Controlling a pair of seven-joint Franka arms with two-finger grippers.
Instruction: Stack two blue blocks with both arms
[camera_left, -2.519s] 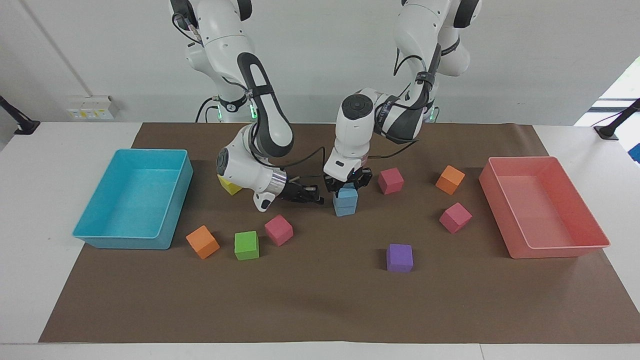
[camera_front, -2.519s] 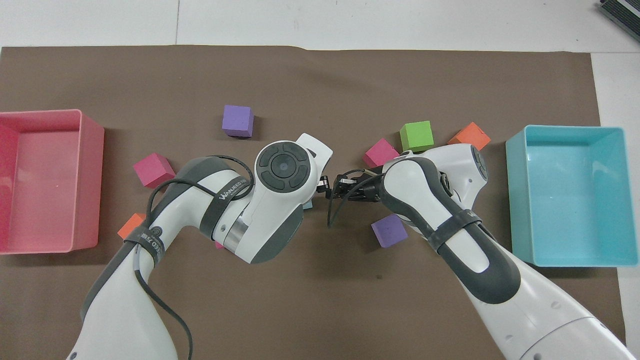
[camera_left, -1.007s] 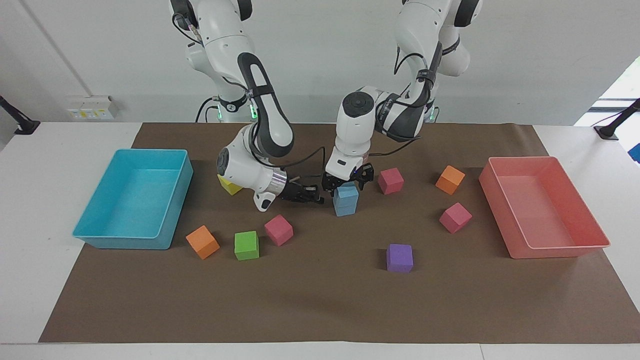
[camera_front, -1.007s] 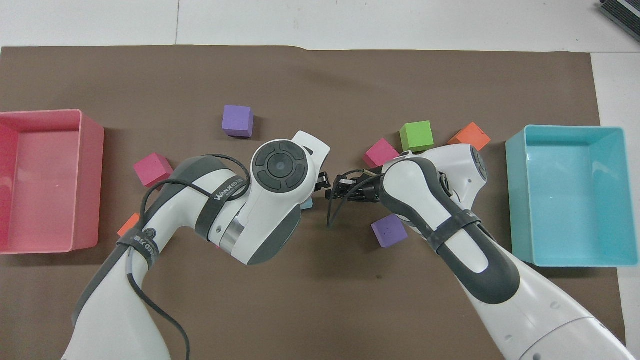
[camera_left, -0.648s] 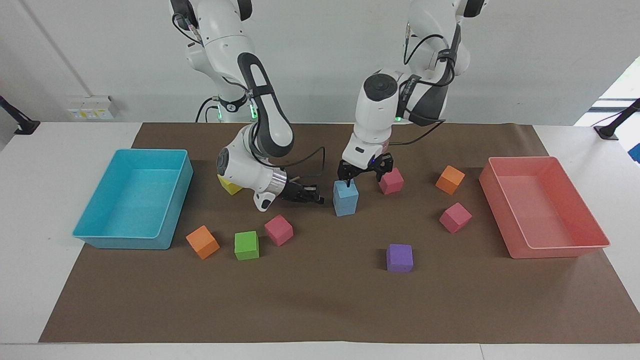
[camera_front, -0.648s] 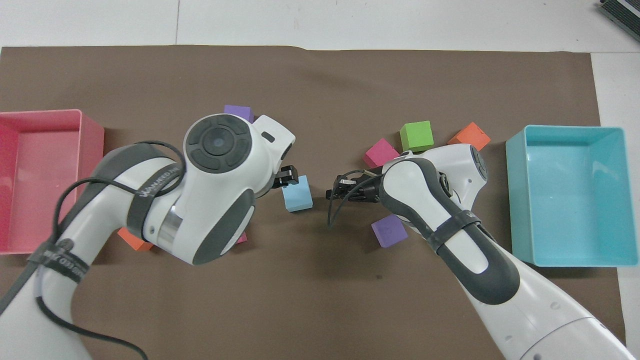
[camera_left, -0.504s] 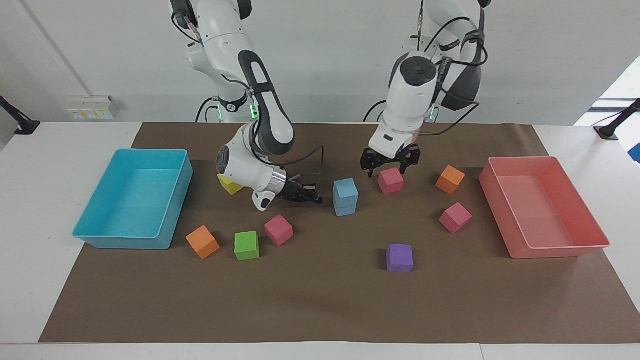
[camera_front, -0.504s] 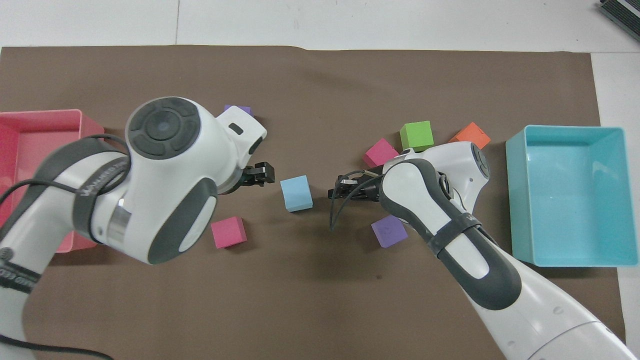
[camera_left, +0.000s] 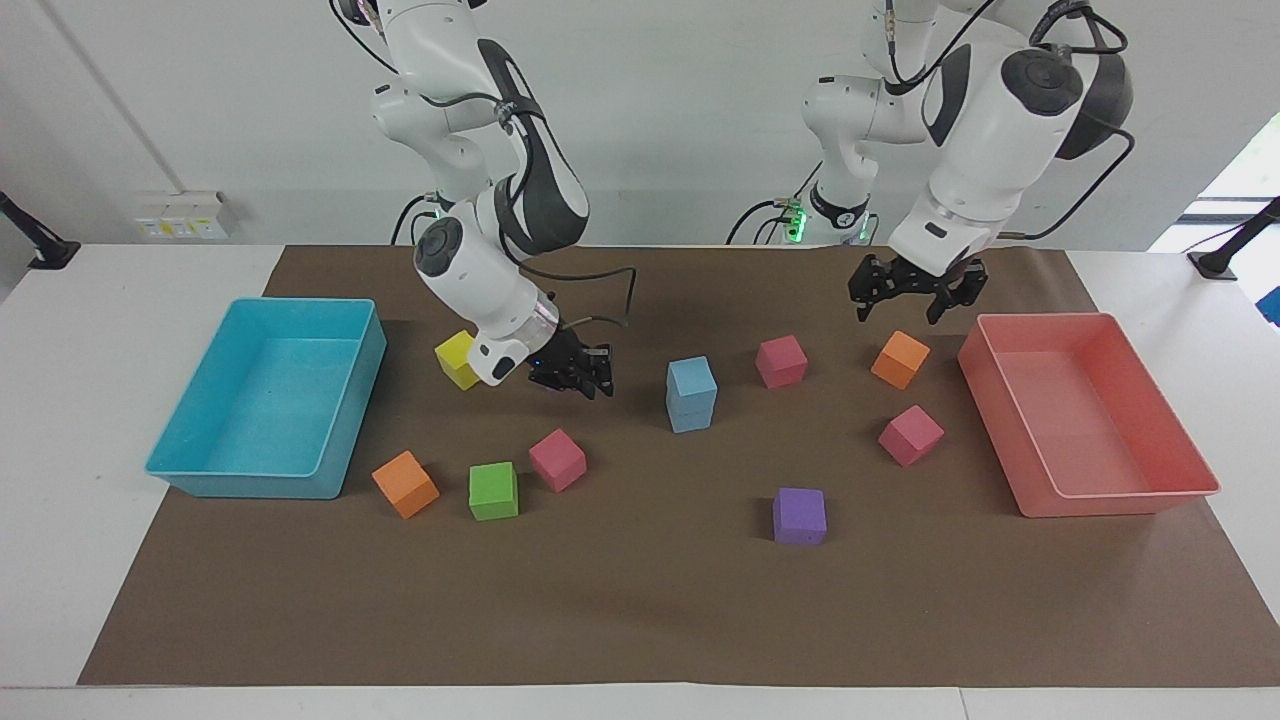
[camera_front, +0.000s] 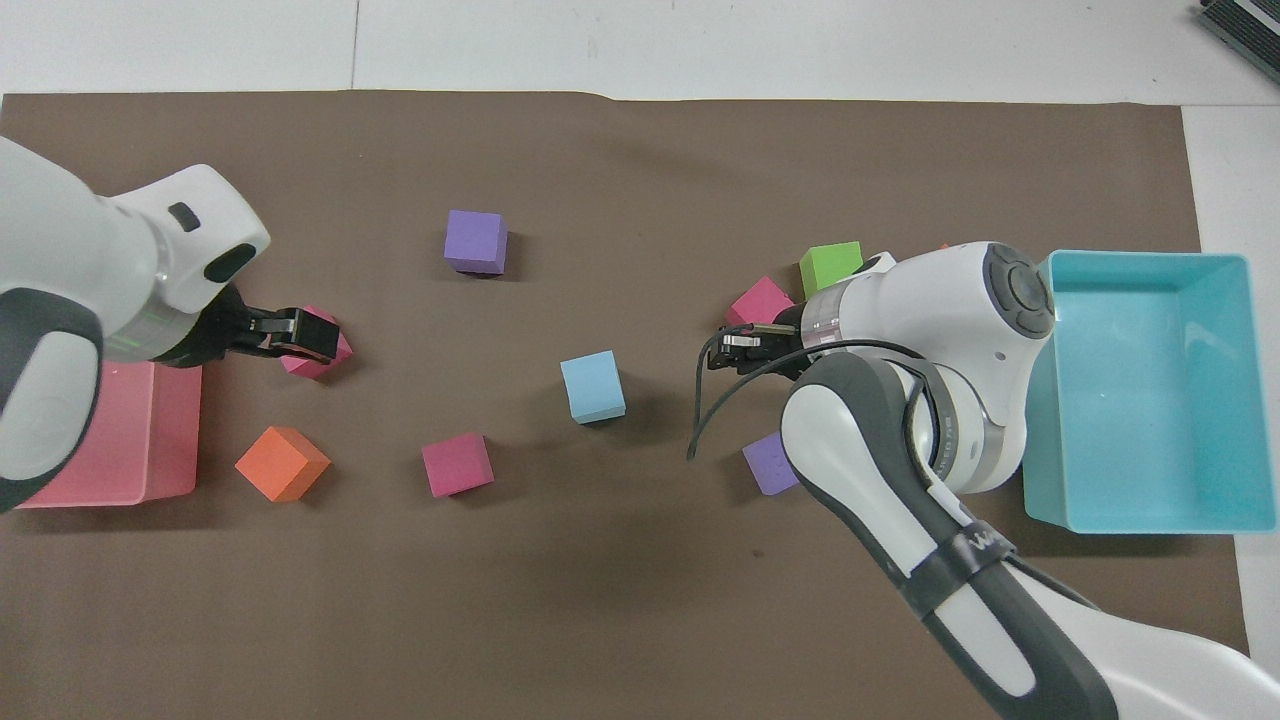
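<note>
A plain white wall (camera_left: 650, 120) stood at the robots' end of a white worktop (camera_left: 60, 500) covered by a brown paper mat (camera_left: 640, 600). Near the mat's middle, the two light sky-blue foam cubes (camera_left: 691, 393) sat one squarely on the other, edges nearly flush. Nothing touched them, so the stack looked finished and steady enough to stand alone. The right hand (camera_left: 575, 378) hung low just beside the stack, toward the right arm's end and close to a yellow foam cube (camera_left: 457, 358). It carried nothing, and I could not tell how far open it was. The left hand (camera_left: 915, 290) hung raised with its fingers spread and empty, over the mat by an orange foam cube (camera_left: 900, 360) and a salmon-pink plastic bin (camera_left: 1100, 500). This seemed meant to give the stack room. A turquoise plastic bin (camera_left: 200, 470) sat at the right arm's end.
</note>
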